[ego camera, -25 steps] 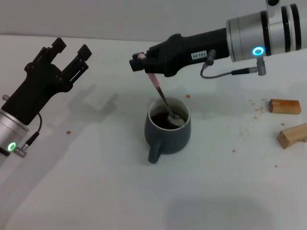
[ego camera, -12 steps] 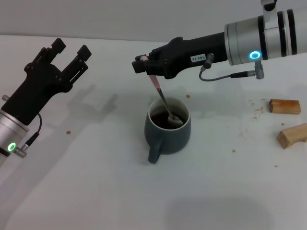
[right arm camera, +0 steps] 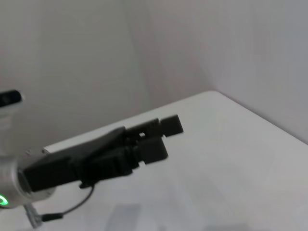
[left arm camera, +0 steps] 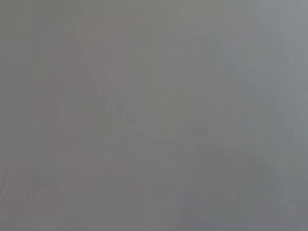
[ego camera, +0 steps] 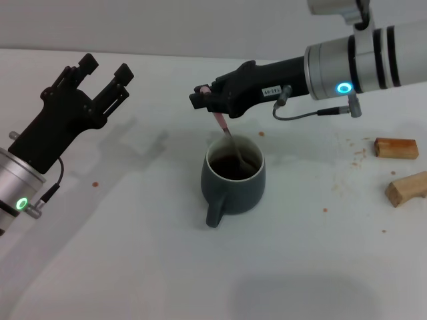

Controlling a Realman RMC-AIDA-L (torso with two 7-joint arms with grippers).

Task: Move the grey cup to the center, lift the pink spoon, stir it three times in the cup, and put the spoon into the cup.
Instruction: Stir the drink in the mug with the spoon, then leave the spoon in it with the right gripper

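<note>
On the white table [ego camera: 133, 267] the grey cup [ego camera: 233, 183] stands at centre; the right gripper [ego camera: 208, 100], clamped on the pink spoon [ego camera: 227, 139], holds its bowl inside the cup; the left gripper [ego camera: 105, 72] hangs spread apart, well left.

- My right gripper [ego camera: 202, 97] is wearing matte black housing with a white label, behind a silver, black-banded wrist glowing blue.
- My left gripper [ego camera: 105, 69] is showing black fingers, silver cuff, green light, thin cable.
</note>
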